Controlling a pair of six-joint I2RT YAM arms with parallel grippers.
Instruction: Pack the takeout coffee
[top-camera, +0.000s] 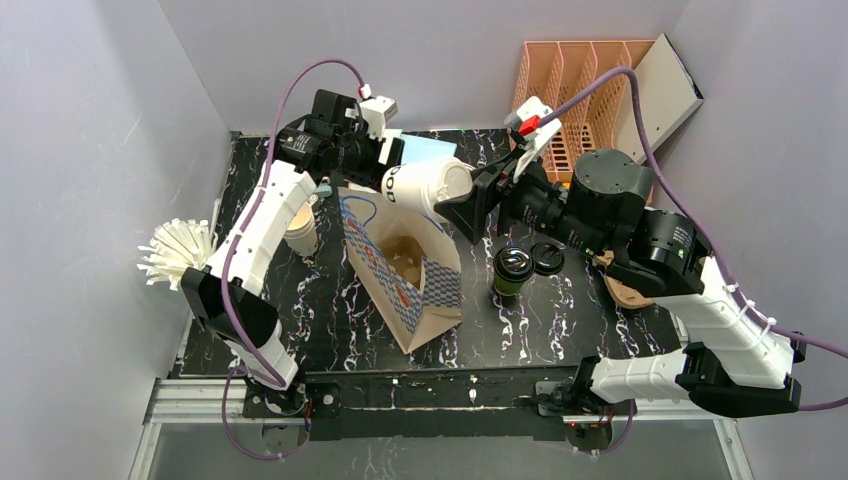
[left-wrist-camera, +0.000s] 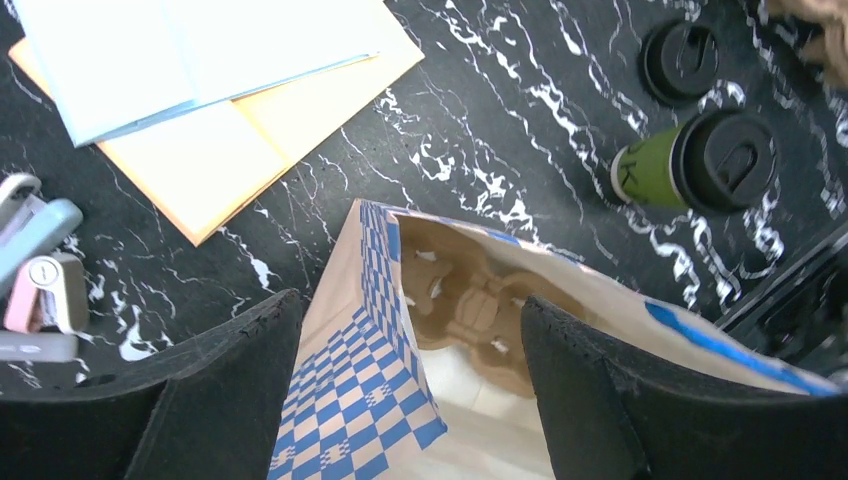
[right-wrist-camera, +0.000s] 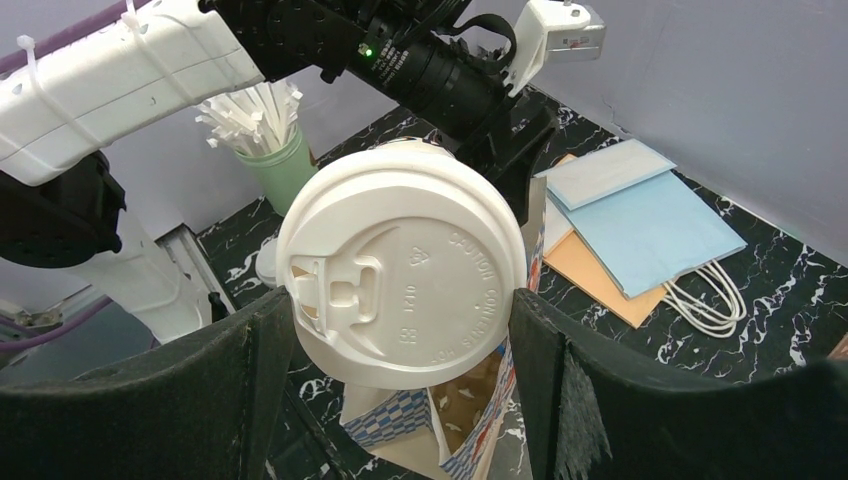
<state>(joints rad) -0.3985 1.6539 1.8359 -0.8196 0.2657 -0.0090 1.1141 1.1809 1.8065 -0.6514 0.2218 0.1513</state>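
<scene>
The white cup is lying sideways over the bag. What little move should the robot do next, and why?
Probably tip the white cup upright, bottom down, over the paper bag. The right fingers grip it sideways above the bag's open mouth, where a cardboard tray waits inside. The left fingers stand open and empty, so nothing blocks the way.

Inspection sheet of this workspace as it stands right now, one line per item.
Surface: black white-veined table, no spill seen.
Job's things: dark green cup upright, black lid on, right of the open paper bag; brown carrier inside the bag.
Clutter: loose black lid, cream cup stack, straw holder, blue and orange folders, peach file rack.
Grippers: left gripper open above the bag; right gripper fingers clamp a white lidded cup over the bag.
Cables: purple cables arc above each arm.
Surroundings: pale walls on three sides.
</scene>
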